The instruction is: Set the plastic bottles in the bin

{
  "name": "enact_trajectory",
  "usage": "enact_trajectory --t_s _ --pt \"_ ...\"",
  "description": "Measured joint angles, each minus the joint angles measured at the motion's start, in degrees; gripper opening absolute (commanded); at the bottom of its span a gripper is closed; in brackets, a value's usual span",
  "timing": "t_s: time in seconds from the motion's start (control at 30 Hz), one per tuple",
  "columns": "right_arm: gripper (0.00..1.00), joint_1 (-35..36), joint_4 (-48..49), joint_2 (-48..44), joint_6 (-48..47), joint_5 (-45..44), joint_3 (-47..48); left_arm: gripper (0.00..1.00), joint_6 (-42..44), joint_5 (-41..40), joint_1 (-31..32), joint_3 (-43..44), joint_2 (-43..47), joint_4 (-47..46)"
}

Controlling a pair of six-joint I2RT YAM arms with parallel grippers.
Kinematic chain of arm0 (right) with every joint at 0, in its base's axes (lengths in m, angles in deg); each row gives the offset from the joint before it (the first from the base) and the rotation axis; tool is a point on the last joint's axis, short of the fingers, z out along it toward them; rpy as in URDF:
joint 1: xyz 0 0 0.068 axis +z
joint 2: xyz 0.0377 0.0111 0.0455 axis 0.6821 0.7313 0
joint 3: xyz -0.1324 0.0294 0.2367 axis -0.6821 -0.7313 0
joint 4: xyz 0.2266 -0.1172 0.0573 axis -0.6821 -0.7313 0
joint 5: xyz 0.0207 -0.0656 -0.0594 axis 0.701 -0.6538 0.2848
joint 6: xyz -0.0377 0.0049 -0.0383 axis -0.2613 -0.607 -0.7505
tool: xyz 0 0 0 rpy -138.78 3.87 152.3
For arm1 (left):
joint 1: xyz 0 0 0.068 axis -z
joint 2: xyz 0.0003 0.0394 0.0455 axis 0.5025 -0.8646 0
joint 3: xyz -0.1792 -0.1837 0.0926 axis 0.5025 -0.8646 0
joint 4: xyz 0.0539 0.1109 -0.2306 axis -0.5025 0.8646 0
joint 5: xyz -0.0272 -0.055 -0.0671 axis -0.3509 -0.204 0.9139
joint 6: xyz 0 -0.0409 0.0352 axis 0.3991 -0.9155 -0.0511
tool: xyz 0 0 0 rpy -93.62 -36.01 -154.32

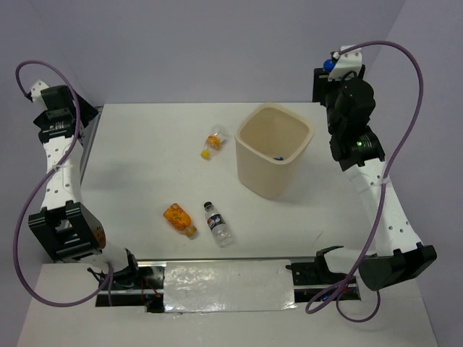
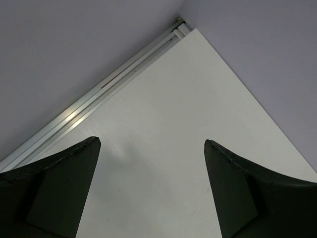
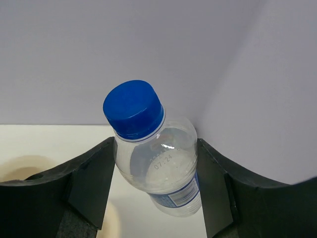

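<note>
Bottle with blue cap (image 3: 156, 163) sits clamped between the right jaws, cap poking past their tips, raised beyond the far right worktop (image 1: 145, 159) corner. The bin (image 1: 264, 181) lies just left, below. Left jaws gape empty, far off.

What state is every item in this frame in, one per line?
Orange-filled bottle: lying on table.
Dark-capped bottle: lying on table.
Yellow-capped bottle: lying on table.
Blue-capped bottle: gripped, capped.
Bin: upright.
Left end effector: open, empty.
Right end effector: shut on blue-capped bottle.
</note>
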Motion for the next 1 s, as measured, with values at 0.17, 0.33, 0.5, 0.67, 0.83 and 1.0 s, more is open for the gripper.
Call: enact_trajectory --t_s 0.17,0.33,0.5,0.67,0.83,1.0 --pt "0.28 4.0 0.5 2.3 4.2 18.6 4.2 0.99 -0.3 3.1 1.8 -0.9 3.3 0.2" --pt "0.42 5.8 0.5 3.5 9.2 31.8 2.1 0.99 -0.3 4.2 7.7 -1.9 4.2 2.1" --pt "0.74 6.1 4.2 0.3 14.1 38.2 -9.1 0.99 -0.2 5.4 14.8 -3.8 4.2 5.6" --pt "1.0 6.1 3.9 0.0 16.7 40.0 -12.5 0.99 -0.2 6.0 18.1 -4.1 4.2 9.7" --pt "1.0 6.1 4.4 -0.2 17.4 40.5 -12.5 0.99 -0.5 6.4 19.2 -5.5 4.2 12.6" --pt "1.0 6.1 6.1 -0.9 17.9 37.1 -12.6 0.99 -1.9 7.1 20.9 -7.5 4.6 17.4"
